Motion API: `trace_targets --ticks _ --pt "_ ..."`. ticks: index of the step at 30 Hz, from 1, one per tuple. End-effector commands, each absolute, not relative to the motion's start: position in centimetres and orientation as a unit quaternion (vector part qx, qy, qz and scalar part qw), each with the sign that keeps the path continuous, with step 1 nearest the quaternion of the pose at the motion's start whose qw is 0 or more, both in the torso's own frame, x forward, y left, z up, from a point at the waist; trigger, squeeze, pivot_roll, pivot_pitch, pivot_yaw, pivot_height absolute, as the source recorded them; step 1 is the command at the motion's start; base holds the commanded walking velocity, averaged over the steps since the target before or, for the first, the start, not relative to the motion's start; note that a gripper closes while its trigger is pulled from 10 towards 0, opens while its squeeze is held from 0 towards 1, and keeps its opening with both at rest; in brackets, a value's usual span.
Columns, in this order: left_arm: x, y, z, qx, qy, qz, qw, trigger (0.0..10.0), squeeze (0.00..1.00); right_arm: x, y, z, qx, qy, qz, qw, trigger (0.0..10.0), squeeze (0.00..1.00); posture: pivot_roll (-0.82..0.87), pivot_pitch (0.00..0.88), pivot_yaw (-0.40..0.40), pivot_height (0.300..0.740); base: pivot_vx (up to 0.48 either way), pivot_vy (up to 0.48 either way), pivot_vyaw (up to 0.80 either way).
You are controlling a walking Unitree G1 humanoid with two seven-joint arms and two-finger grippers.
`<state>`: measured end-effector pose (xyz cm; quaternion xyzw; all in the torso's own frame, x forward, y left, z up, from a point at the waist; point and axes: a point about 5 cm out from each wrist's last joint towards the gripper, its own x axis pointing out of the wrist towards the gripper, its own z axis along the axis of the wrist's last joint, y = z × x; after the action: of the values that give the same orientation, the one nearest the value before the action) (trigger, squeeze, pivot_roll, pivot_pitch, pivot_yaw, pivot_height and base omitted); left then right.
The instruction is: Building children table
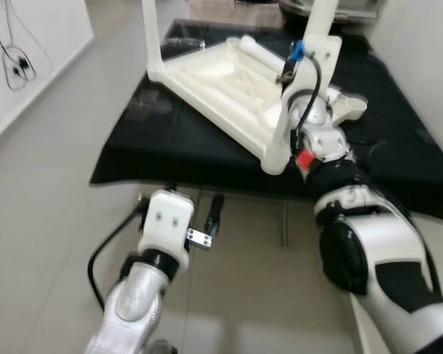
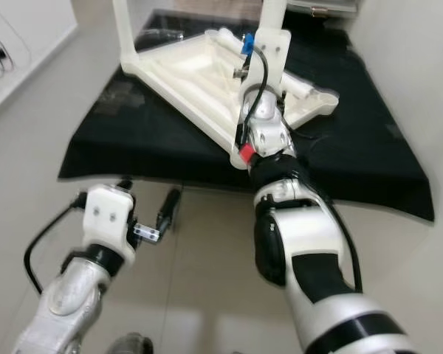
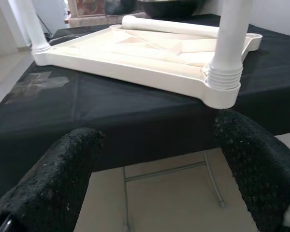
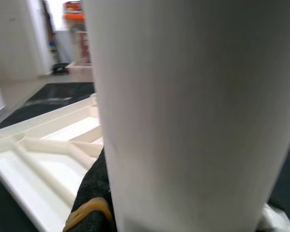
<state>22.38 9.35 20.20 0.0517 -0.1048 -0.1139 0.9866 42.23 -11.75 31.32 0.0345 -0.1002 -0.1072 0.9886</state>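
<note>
While the upturned tabletop (image 1: 221,81) lies at twelve o'clock, the right gripper (image 1: 294,66) grips the near leg (image 1: 284,133). In its wrist view, a crooked thread could jam. The left gripper (image 3: 159,159) hangs wide, idle.

Even, soft indoor light fills the head views, bright enough to wash out detail on the upturned white plastic tabletop (image 1: 221,81). The black cloth-covered worktop (image 1: 170,144) carries dull grey sheen patches and throws a faint shadow on the pale tiled floor (image 1: 52,192). Both head views bend at their edges. Between the right jaws, the white round plastic leg (image 4: 193,111) is blurred, too close to focus; the background there glows overexposed.
</note>
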Motion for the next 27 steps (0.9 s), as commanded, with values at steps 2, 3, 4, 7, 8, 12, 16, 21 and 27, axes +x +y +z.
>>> trace_targets --ticks 2,3,4,7,8,12,16,21,27 --pt "22.3 9.2 20.1 0.052 -0.102 -0.120 0.986 10.0 0.00 42.3 -12.0 25.2 0.038 0.026 -0.142 0.989 10.0 0.00 0.12 0.215 -0.065 0.740 0.000 0.000 0.00" --pt "22.3 9.2 20.1 0.053 -0.103 -0.119 0.986 10.0 0.00 42.2 -12.0 25.0 0.044 0.037 -0.159 0.986 10.0 0.00 0.12 0.222 -0.066 0.740 0.000 0.000 0.00" --pt "22.3 9.2 20.1 0.053 -0.103 -0.119 0.986 10.0 0.00 42.2 -12.0 25.0 0.044 0.037 -0.159 0.986 10.0 0.00 0.12 0.222 -0.066 0.740 0.000 0.000 0.00" --pt "22.4 9.3 20.2 0.054 -0.104 -0.118 0.986 10.0 0.00 42.1 -12.2 24.8 0.051 0.050 -0.199 0.977 10.0 0.00 0.12 0.225 -0.068 0.740 0.000 0.000 0.00" --pt "22.4 9.3 20.2 0.054 -0.104 -0.118 0.986 10.0 0.00 42.1 -12.2 24.8 0.051 0.050 -0.199 0.977 10.0 0.00 0.12 0.225 -0.068 0.740 0.000 0.000 0.00" --pt "22.4 9.4 20.2 0.055 -0.105 -0.116 0.986 10.0 0.00 41.8 -12.3 24.4 0.054 0.063 -0.255 0.963 10.0 0.00 0.12 0.230 -0.067 0.740 0.000 0.000 0.00" --pt "22.4 9.5 20.2 0.056 -0.105 -0.116 0.986 10.0 0.00 41.6 -12.2 24.4 0.054 0.060 -0.285 0.955 10.0 0.00 0.12 0.232 -0.069 0.740 0.000 0.000 0.00" --pt "22.5 9.5 20.2 0.058 -0.104 -0.115 0.986 10.0 0.00 40.9 -11.6 24.6 0.021 0.043 -0.364 0.930 10.0 0.00 0.12 0.235 -0.070 0.740 0.000 0.000 0.00" --pt "22.5 9.6 20.2 0.058 -0.104 -0.114 0.986 10.0 0.00 40.2 -10.1 24.2 0.016 0.051 -0.403 0.913 10.0 0.00 0.12 0.236 -0.072 0.740 0.000 0.000 0.00"
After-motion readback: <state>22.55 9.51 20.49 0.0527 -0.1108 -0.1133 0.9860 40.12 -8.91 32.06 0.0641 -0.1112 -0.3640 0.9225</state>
